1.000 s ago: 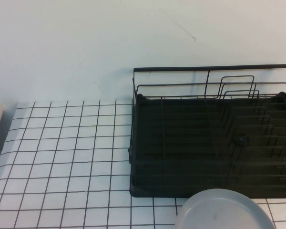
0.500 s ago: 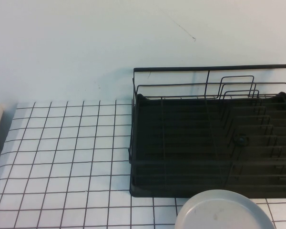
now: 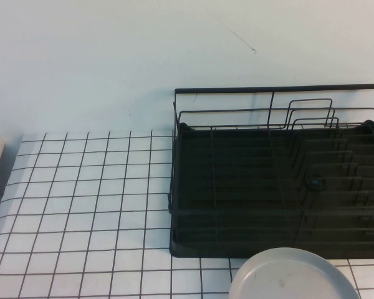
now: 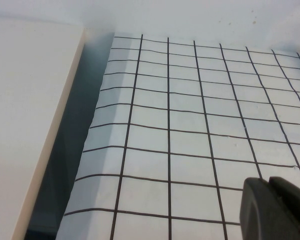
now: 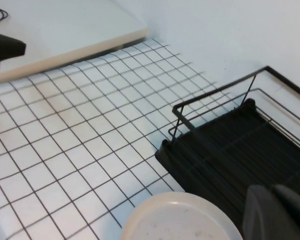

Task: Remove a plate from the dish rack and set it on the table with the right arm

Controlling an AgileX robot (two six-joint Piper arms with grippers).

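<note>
Right tool (image 5: 277, 212) of mine shows only as a dark rounded shape at the edge of the right wrist view, raised over the plate (image 5: 182, 220) and the near corner of the dish rack (image 5: 240, 145); whether it is open or closed I cannot tell. It grips nothing that can be seen, and it does not appear in the high view.

Pale grey-blue, with a raised rim, the plate (image 3: 293, 277) lies flat on the tabletop (image 3: 87, 199), just in front of the rack's near edge on my right side and partly cut off by the frame. The dish rack (image 3: 280, 180) stands behind it: black wire sides, thin upright dividers toward my right, and a ribbed black tray base with nothing standing in the part that shows.

My left tool (image 4: 275, 210) hangs low over the gridded tabletop (image 4: 190, 130) well to my left, away from rack and plate. Only its dark tip shows, with a thin seam down the middle, and I cannot tell whether it is closed. Beside the grid's left edge sits a pale cream board (image 4: 30, 115), which also appears at the far side of the right wrist view
</note>
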